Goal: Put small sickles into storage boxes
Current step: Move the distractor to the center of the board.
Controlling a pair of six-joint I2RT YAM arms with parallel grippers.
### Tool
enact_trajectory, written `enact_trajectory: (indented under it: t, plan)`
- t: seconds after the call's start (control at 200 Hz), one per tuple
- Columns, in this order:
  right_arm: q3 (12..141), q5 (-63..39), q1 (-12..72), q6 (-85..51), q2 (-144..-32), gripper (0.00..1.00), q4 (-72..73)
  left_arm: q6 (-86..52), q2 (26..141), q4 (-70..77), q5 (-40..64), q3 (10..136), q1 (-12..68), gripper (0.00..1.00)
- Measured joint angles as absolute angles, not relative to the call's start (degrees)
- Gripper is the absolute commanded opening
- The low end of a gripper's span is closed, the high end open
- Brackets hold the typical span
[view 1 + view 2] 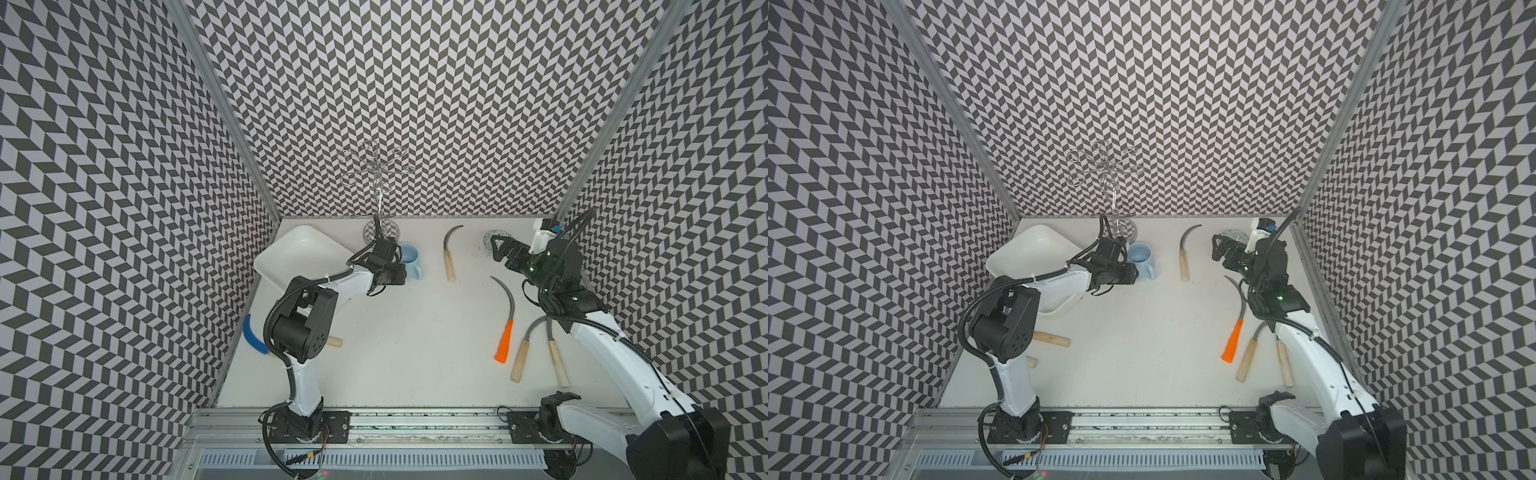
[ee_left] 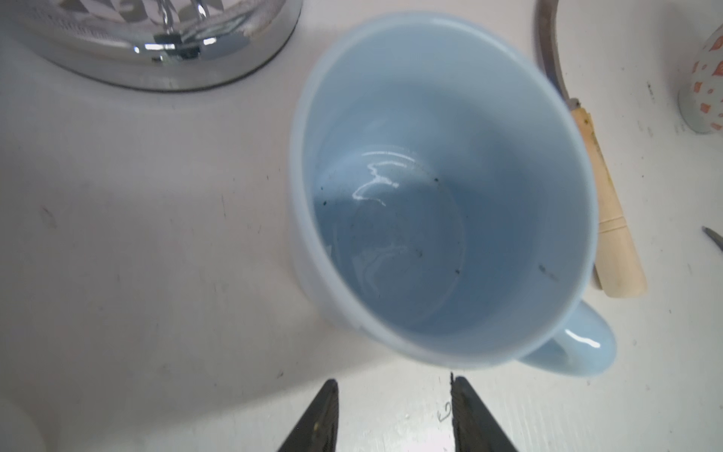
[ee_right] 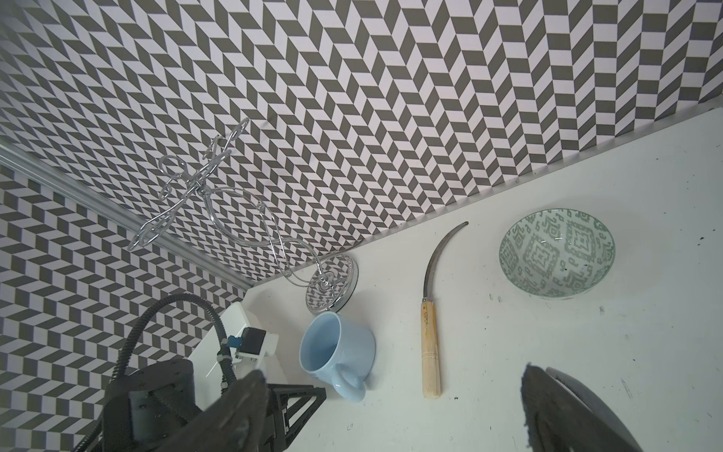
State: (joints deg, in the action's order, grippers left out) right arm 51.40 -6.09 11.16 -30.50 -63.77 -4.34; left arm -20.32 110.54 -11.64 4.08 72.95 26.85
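A white storage box (image 1: 299, 249) (image 1: 1034, 249) lies at the back left, its near end hidden under my left arm; the part that shows holds nothing. One small sickle (image 1: 451, 253) (image 3: 430, 344) (image 2: 610, 219) with a wooden handle lies at the back middle. An orange-handled sickle (image 1: 505, 332) and two wooden-handled sickles (image 1: 523, 357) (image 1: 557, 363) lie at the right. Another wooden handle (image 1: 1052, 338) pokes out from under my left arm. My left gripper (image 2: 393, 381) hangs open and empty beside the mug. My right gripper (image 1: 503, 251) (image 3: 393, 371) is wide open and empty above the back right.
A light blue mug (image 1: 409, 257) (image 2: 442, 188) stands right of the box. Behind it is a chrome wire stand (image 1: 380, 228). A green-patterned bowl (image 3: 555, 252) sits at the back right. A blue curved piece (image 1: 253, 336) lies by the left wall.
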Motion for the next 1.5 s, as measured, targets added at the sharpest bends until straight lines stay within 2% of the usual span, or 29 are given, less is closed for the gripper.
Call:
enact_trajectory:
  t: [0.711, 1.062, 1.137, 1.237, 1.342, 1.367, 1.502]
  plan:
    - [51.18, -2.24, 11.18, -32.25, -72.01, 1.0, -3.97, -19.16, 130.74, -12.38, 5.56, 99.7, 26.09, 0.49]
    - [59.99, -6.74, 6.98, -36.69, -83.24, 1.0, -4.93, -19.9, 142.5, -14.22, 10.9, 115.37, 24.56, 0.53]
    - [63.46, -10.09, 4.97, -38.09, -87.68, 1.0, -5.67, -19.79, 143.83, -15.05, 11.73, 117.64, 24.32, 0.67]
    - [68.62, -13.89, 3.31, -38.85, -94.26, 1.0, -7.81, -19.64, 143.83, -15.44, 12.95, 117.8, 24.05, 0.8]
    - [72.75, -17.17, 2.61, -39.07, -99.88, 1.0, -9.39, -19.44, 140.14, -13.1, 13.41, 110.85, 23.83, 0.93]
    - [73.34, -18.09, 2.61, -39.07, -100.82, 1.0, -9.52, -19.05, 138.63, -12.97, 13.41, 108.71, 23.83, 0.99]
    - [75.5, -21.87, 2.76, -39.24, -104.09, 1.0, -10.22, -19.22, 129.82, -12.03, 13.74, 97.38, 23.81, 0.99]
